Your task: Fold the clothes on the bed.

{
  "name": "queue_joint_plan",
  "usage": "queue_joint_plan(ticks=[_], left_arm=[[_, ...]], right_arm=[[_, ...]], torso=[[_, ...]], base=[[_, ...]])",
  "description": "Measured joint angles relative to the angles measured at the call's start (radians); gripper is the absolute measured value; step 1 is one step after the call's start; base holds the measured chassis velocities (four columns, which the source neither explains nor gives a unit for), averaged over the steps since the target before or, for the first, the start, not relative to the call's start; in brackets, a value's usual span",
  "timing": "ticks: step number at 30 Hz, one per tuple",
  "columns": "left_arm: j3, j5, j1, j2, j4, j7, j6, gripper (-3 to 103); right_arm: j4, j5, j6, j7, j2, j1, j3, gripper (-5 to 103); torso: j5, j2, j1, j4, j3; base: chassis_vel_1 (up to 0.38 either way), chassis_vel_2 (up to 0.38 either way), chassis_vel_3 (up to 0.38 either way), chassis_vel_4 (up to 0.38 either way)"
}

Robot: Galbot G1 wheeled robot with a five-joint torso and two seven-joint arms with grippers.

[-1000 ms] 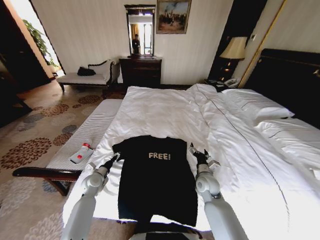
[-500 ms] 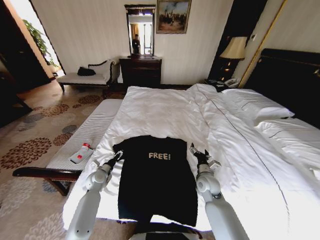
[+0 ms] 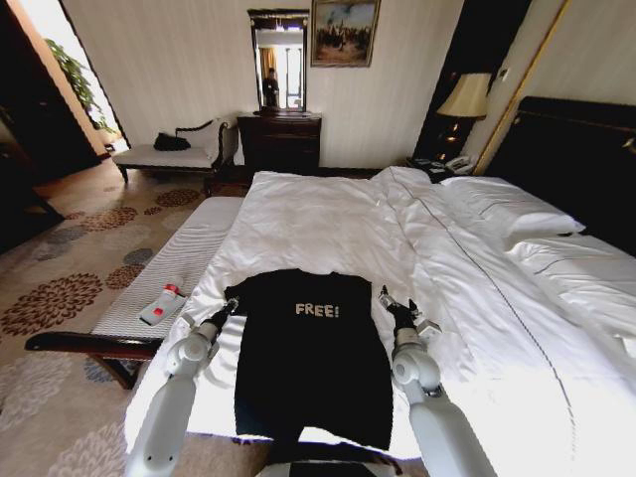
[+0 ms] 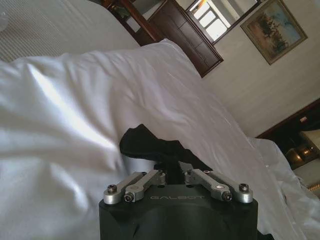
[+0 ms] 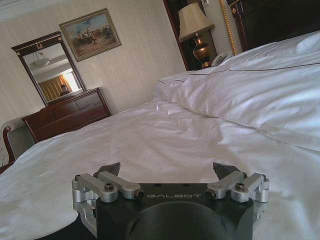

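Observation:
The clothes are one black T-shirt [image 3: 308, 358] with white "FREE!" lettering, spread flat, chest up, near the front edge of the bed [image 3: 318, 214]. My left gripper [image 3: 224, 310] is at the shirt's left sleeve. In the left wrist view its fingers [image 4: 173, 170] are drawn together on the black sleeve cloth [image 4: 142, 144]. My right gripper [image 3: 390, 301] rests beside the right sleeve on the white duvet. The right wrist view shows this gripper [image 5: 166, 170] open, fingertips wide apart with nothing between them.
A pale upholstered bench [image 3: 174, 263] stands against the bed's left side with a white bottle [image 3: 161, 305] on it. Pillows [image 3: 507, 204] and a dark headboard [image 3: 576, 159] are to the right. A dresser [image 3: 279, 142] and lamp [image 3: 465, 99] stand by the far wall.
My left arm has shifted slightly left, its gripper staying at the left sleeve. The right gripper has barely moved. The shirt lies as before.

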Motion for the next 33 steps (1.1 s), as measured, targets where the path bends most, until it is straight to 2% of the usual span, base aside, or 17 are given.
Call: queue_joint_plan(ticks=[2,4,5,10,21,26,33], left_arm=[[0.002,-0.001,-0.002,0.005,-0.002,0.000,0.000,11],[0.026,-0.001,-0.014,0.023,-0.011,-0.001,0.001,3],[0.042,0.000,-0.021,0.032,-0.014,-0.001,0.001,2],[0.102,0.009,-0.045,0.058,-0.028,-0.001,0.004,2],[0.326,0.051,-0.148,0.121,-0.024,0.000,0.014,2],[0.374,0.069,-0.154,0.132,-0.021,0.004,0.014,2],[0.393,0.079,-0.140,0.141,-0.041,0.008,0.014,2]], right_arm=[[0.000,-0.001,0.000,0.000,0.001,0.000,-0.001,100],[0.000,-0.002,0.000,0.000,0.002,-0.001,-0.002,100],[0.000,-0.004,0.000,0.000,0.002,-0.001,-0.002,100],[0.000,-0.010,0.000,0.001,0.006,-0.005,-0.003,100],[0.004,-0.013,0.000,0.004,0.011,-0.019,0.003,100],[0.006,-0.015,0.000,0.005,0.012,-0.024,0.007,100],[0.007,-0.019,0.000,0.006,0.015,-0.028,0.006,100]], torso=[[0.0001,0.000,0.000,0.0000,0.000],[0.0001,0.000,0.000,-0.0001,0.000],[0.0000,0.000,0.000,0.0000,0.000],[0.0002,0.000,0.000,-0.0001,0.000],[0.0002,0.000,0.000,-0.0002,0.000],[0.0001,0.000,0.000,-0.0001,0.000],[0.0002,0.000,0.000,-0.0001,0.000]], base=[[0.000,0.000,0.000,0.000],[0.000,0.000,0.000,0.000],[0.000,0.000,0.000,0.000],[0.000,0.000,0.000,0.000],[0.000,0.000,0.000,0.000],[0.000,0.000,0.000,0.000],[0.000,0.000,0.000,0.000]])
